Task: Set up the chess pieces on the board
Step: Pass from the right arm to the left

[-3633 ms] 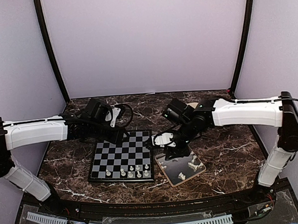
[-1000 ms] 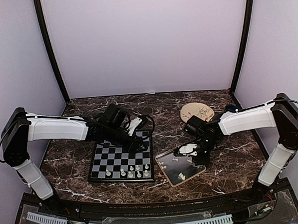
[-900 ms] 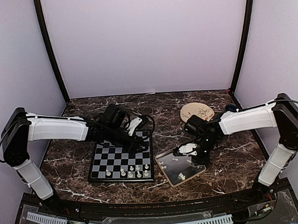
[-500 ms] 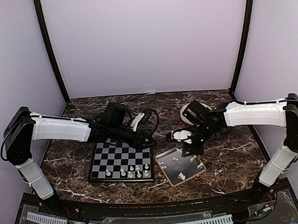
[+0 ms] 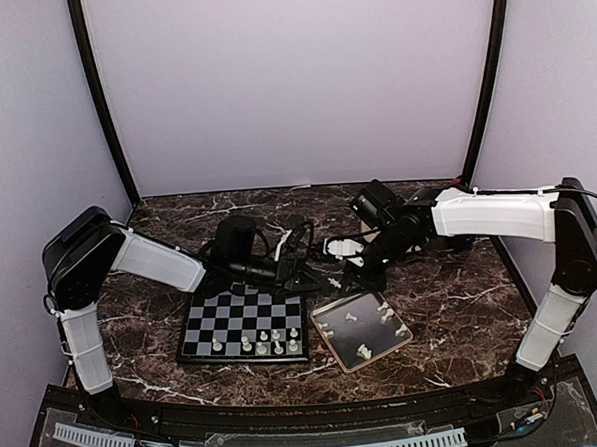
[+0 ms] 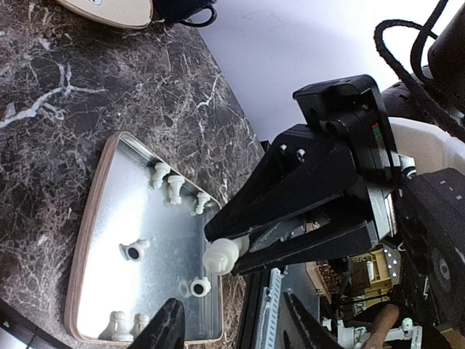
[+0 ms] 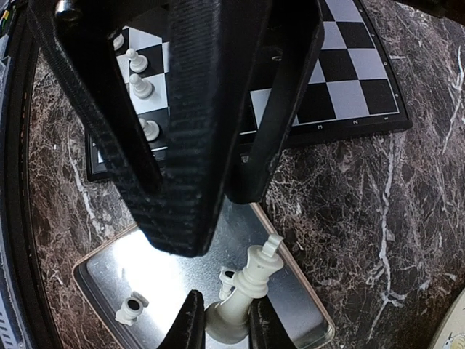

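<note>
While few chess pieces stand on the board, our right end effector pinches another, our left end effector spread empty

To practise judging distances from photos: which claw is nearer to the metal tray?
Right. The right claw, gripping a chess piece, hovers beside the far edge of the tray; the left claw is farther left, by the far right corner of the board.

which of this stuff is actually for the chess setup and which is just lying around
Job: board; chess pieces standing on it; held piece in the right pincer.
Lying about: metal tray, though it holds waiting pieces; round beige plate.
</note>
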Controlling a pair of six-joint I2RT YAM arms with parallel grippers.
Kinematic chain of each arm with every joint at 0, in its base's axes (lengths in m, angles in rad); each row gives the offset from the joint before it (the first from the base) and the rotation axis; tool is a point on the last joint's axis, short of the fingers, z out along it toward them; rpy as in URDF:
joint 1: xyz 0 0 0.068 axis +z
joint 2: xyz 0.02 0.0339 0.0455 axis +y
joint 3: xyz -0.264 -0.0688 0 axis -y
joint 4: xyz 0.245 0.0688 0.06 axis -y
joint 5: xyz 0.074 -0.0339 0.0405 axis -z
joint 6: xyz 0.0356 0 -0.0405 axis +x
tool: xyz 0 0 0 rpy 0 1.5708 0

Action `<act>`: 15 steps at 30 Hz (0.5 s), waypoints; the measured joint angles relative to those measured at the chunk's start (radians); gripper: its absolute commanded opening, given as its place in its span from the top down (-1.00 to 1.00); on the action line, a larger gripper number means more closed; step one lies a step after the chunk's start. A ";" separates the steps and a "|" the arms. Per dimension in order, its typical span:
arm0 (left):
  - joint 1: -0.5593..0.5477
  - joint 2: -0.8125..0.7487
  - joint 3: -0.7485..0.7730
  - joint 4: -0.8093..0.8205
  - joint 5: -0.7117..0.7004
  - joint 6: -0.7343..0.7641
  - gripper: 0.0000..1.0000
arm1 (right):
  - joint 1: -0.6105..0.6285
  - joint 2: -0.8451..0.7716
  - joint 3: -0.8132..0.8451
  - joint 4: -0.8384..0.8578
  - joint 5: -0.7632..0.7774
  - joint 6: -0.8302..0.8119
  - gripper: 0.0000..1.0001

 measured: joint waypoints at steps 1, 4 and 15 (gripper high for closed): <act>0.000 0.001 0.000 0.001 0.002 -0.002 0.08 | 0.000 0.003 0.000 0.000 -0.004 0.001 0.76; 0.000 0.016 0.000 0.037 0.021 -0.036 0.09 | -0.001 0.003 0.000 0.000 -0.012 0.002 0.76; 0.000 0.061 0.021 0.081 0.064 -0.086 0.24 | -0.001 0.003 0.007 -0.001 -0.039 0.011 0.75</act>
